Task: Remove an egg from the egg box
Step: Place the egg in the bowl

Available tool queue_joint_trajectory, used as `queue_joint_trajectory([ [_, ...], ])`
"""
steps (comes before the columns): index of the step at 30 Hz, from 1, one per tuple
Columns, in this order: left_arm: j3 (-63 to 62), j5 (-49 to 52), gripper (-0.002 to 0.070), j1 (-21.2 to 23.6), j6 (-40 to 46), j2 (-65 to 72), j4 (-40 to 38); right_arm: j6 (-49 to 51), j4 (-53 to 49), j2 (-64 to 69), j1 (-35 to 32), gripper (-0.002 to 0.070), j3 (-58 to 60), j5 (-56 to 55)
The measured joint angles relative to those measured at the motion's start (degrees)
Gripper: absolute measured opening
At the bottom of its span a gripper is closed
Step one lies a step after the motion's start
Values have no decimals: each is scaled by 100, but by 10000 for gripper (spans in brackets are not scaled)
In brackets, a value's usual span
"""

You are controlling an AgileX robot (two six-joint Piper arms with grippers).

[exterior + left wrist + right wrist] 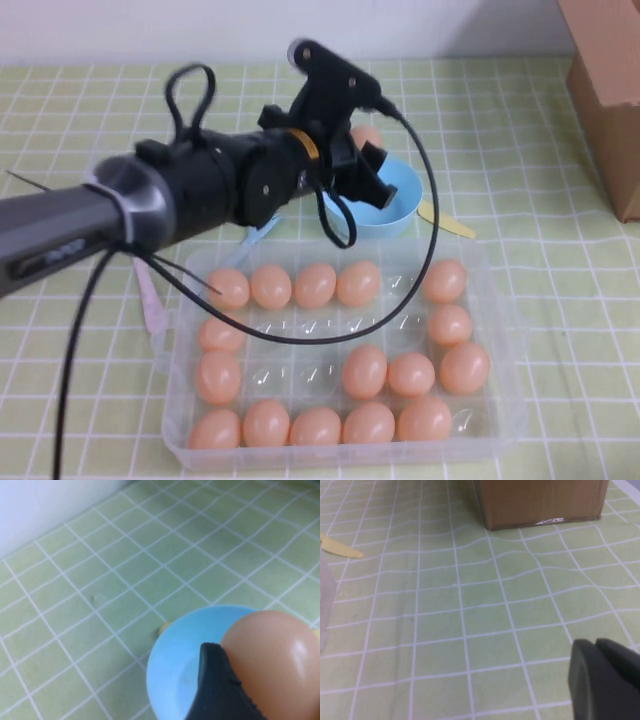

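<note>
the left gripper [368, 150] hangs in the air above the far edge of the light-blue bowl [400, 205], its fingers clamped on the egg [366, 134]. in the left wrist view the egg [280, 665] fills the near corner, smooth and peach-orange with a pale glint on it, and one dark fingertip [220, 690] lies flat against its side; the bowl [180, 670] sits directly under them on the cloth. from the high view only the top of the held egg shows behind the black fingers, at the far side of the bowl.

the left arm [130, 205] reaches in from the robot's left, over the far left corner of the egg box [500, 420], with a black cable [400, 290] looping down across the wells.

the egg box lies on the near side of the table, a clear plastic tray with many more peach-orange eggs [365, 370] in its wells; several wells in the middle and along the far row stand bare. the bowl is just beyond the tray's far edge. a thin yellow strip [447, 222] lies on the cloth beside the bowl, toward the robot's right, and also shows in the right wrist view [340, 547].

the right gripper [602, 680] is out of the high view; only a dark part of it shows in its own wrist view, low over the green checked cloth [470, 605], and its fingers are together. a brown cardboard box [605, 85] stands at the far right of the table.
</note>
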Motion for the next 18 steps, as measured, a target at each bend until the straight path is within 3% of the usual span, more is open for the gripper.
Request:
queue_joint_trajectory([
  [14,0,-1063,345,66,-344,895,-10,0,0,0,0,-17,0,0],
  [18,0,-1115,410,66,-508,895,-10,0,0,0,0,-17,0,0],
])
